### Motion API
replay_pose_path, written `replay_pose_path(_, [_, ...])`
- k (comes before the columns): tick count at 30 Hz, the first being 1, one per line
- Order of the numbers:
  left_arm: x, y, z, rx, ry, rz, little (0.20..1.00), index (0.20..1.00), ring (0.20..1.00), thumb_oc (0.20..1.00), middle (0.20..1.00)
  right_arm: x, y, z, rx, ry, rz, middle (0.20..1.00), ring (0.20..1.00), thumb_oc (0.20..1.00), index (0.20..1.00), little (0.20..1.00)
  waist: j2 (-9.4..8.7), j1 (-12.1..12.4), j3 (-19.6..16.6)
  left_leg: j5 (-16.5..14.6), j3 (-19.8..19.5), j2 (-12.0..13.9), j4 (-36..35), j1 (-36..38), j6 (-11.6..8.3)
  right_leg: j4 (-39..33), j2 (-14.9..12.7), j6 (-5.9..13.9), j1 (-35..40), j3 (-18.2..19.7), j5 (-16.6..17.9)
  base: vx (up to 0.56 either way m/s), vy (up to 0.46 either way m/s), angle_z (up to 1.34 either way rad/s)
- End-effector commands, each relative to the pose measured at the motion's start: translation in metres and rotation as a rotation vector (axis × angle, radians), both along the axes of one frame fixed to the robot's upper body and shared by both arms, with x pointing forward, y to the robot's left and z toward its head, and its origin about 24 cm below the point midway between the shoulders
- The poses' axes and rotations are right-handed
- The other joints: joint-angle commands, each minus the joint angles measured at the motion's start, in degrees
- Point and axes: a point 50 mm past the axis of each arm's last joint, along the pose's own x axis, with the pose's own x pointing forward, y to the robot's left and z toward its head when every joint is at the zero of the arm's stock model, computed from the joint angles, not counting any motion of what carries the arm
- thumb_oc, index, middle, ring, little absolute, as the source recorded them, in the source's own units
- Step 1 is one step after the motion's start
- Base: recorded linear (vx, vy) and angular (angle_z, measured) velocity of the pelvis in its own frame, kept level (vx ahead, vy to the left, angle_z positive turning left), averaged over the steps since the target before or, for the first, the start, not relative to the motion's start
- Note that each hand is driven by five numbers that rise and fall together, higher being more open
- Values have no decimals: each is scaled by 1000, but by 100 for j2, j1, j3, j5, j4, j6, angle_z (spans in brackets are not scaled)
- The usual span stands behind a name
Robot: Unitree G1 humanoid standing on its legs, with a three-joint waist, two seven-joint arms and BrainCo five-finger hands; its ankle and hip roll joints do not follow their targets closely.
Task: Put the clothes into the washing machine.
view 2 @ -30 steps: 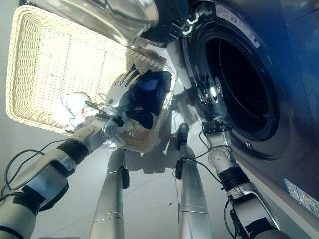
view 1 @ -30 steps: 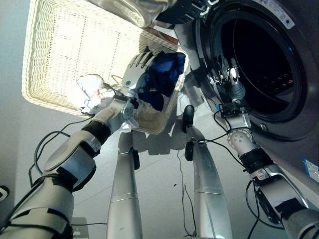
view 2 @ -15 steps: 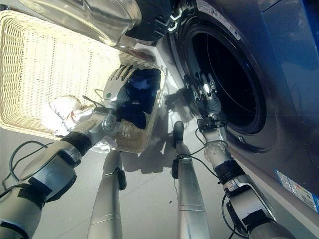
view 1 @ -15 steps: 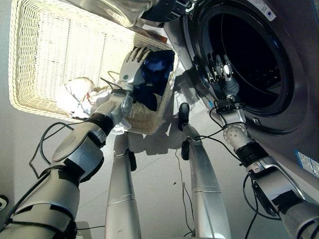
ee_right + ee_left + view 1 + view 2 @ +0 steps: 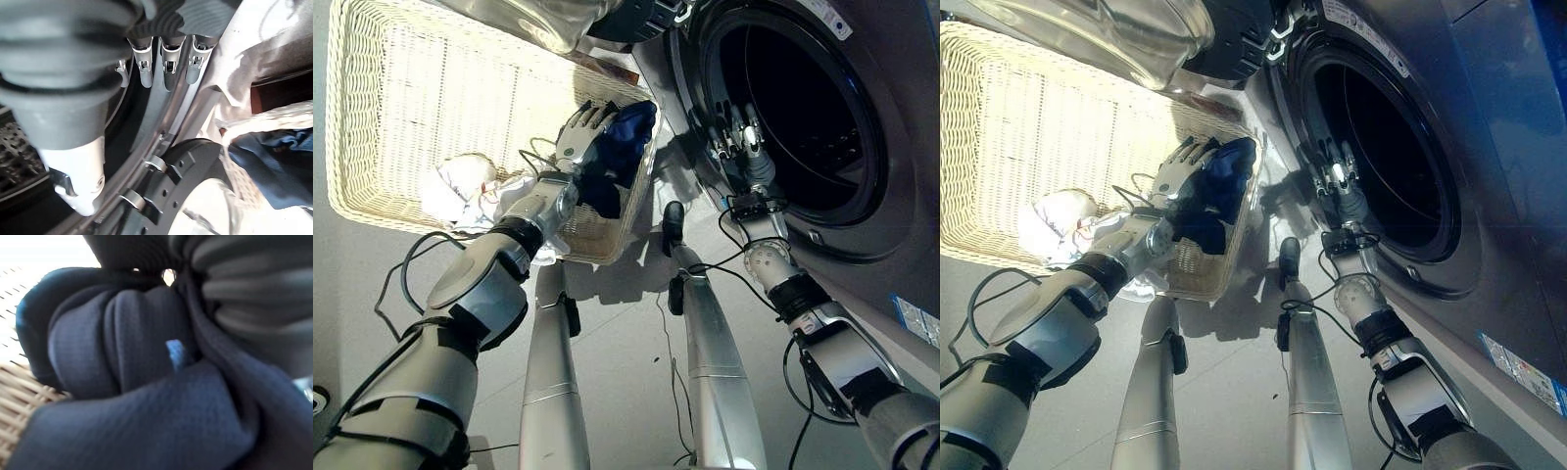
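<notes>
The left hand (image 5: 579, 132) rests open on the navy garment (image 5: 615, 157) at the wicker basket's (image 5: 372, 201) corner; the right hand (image 5: 736, 137), fingers straight, waits at the washing machine (image 5: 862, 211). Nothing visibly loaded; a white garment (image 5: 460, 186) remains.

The basket (image 5: 431, 98) is pale woven wicker, rough and ribbed. The dark blue garment (image 5: 617, 157) is matt cloth with a fine knit texture. The white cloth (image 5: 460, 186) looks soft and crumpled. The washing machine (image 5: 1489, 196) has a smooth, slightly glossy grey front.

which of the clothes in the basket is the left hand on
The dark blue garment at the wicker basket's corner nearest the washing machine; the left hand rests open on it. The white one lies apart, untouched.
</notes>
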Motion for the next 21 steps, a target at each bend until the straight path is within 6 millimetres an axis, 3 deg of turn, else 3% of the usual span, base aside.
replay_pose_path(1, [5,10,-10,-9,144,59,200,200,200,200,200,-3,5,14,35,-100,19,1000,1000,1000,1000,1000,-209,-33,74,-392,73,-347,446,-192,173,-906,431,190,332,-236,758,0,0,0])
replay_pose_path(13, [5,15,-9,-51,146,70,200,200,200,200,200,-2,6,12,46,-97,29,1000,1000,1000,1000,1000,-207,-28,74,-395,66,-355,450,-206,180,-924,426,187,326,-237,765,0,0,0])
replay_pose_path(21, [2,22,-7,-242,79,50,200,200,200,200,200,-5,5,9,55,-98,27,1000,1000,1000,1000,1000,-187,11,74,-383,32,-371,449,-174,193,-902,413,177,349,-237,767,0,0,0])
